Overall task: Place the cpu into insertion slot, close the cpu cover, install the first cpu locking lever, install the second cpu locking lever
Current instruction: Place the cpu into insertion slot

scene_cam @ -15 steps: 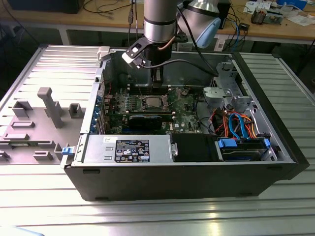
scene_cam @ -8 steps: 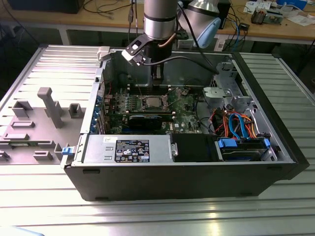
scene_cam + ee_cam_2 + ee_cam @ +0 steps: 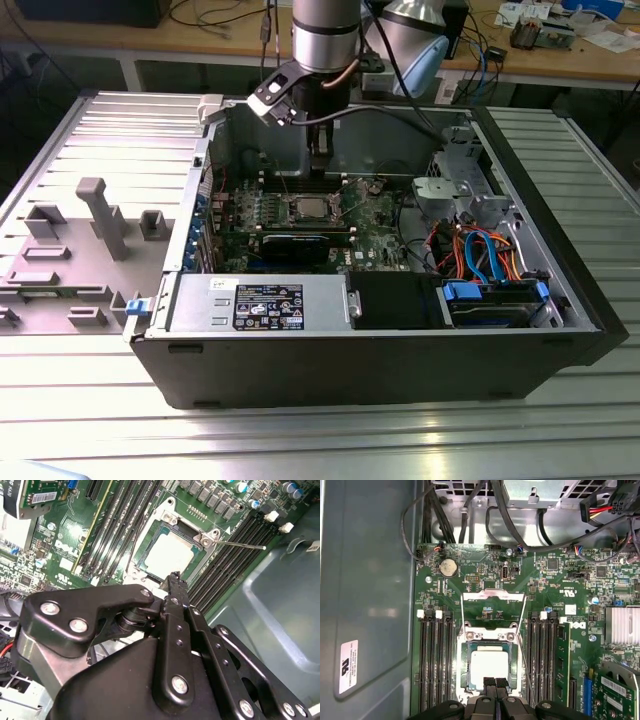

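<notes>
The cpu (image 3: 490, 666), a silver-grey square, lies flat in the insertion slot (image 3: 464, 667) on the green motherboard, and I see it too in the second wrist view (image 3: 167, 555). The cpu cover (image 3: 493, 596) stands swung open beyond the socket, with the board visible through its window. Two thin wire levers (image 3: 461, 614) rise along the cover's sides, both unlatched. My gripper (image 3: 495, 683) hovers over the chip's near edge, fingers together and holding nothing. In the exterior view it (image 3: 320, 160) hangs just above the socket (image 3: 308, 208) inside the open case.
Long black memory slots (image 3: 435, 665) flank the socket on both sides. A black card (image 3: 295, 245), the grey power-supply box (image 3: 260, 300) and orange and blue cables (image 3: 480, 250) lie nearby. The case wall (image 3: 370, 605) stands close. A grey fixture plate (image 3: 100, 215) sits at the exterior view's left.
</notes>
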### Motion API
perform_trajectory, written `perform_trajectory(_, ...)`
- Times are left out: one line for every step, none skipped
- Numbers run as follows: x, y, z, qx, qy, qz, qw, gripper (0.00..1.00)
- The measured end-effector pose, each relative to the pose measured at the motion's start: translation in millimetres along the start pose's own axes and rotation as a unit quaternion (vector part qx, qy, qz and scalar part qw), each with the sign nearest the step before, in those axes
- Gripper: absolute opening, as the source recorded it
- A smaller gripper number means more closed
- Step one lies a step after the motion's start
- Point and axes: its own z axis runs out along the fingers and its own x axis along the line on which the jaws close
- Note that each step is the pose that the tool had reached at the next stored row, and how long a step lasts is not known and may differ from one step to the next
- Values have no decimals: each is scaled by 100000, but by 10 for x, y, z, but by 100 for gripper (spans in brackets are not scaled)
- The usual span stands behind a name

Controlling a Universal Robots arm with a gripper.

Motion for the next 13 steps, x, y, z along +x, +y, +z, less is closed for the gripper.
perform_trajectory(0, 0, -8, -1, 3, 2, 100000, 11)
perform_trajectory(0, 0, -22, 0, 3, 1, 100000, 11)
perform_trajectory(-1, 1, -37, 0, 3, 1, 100000, 11)
perform_trajectory(-1, 1, -48, 2, 1, 3, 100000, 11)
perform_trajectory(-1, 1, -57, 5, -2, 1, 100000, 11)
perform_trajectory(-1, 1, -74, 3, -2, 2, 100000, 11)
perform_trajectory(-1, 2, -85, 3, 1, 2, 100000, 11)
perform_trajectory(-2, 2, -102, 5, -2, 2, 100000, 11)
perform_trajectory(-2, 2, -124, 2, 2, 2, 100000, 11)
perform_trajectory(-2, 2, -133, 1, 1, 3, 100000, 11)
perform_trajectory(-2, 2, -136, 0, 7, 2, 100000, 11)
perform_trajectory(-2, 2, -136, -7, 16, 3, 100000, 11)
perform_trajectory(-2, 3, -138, 1, 4, 1, 100000, 11)
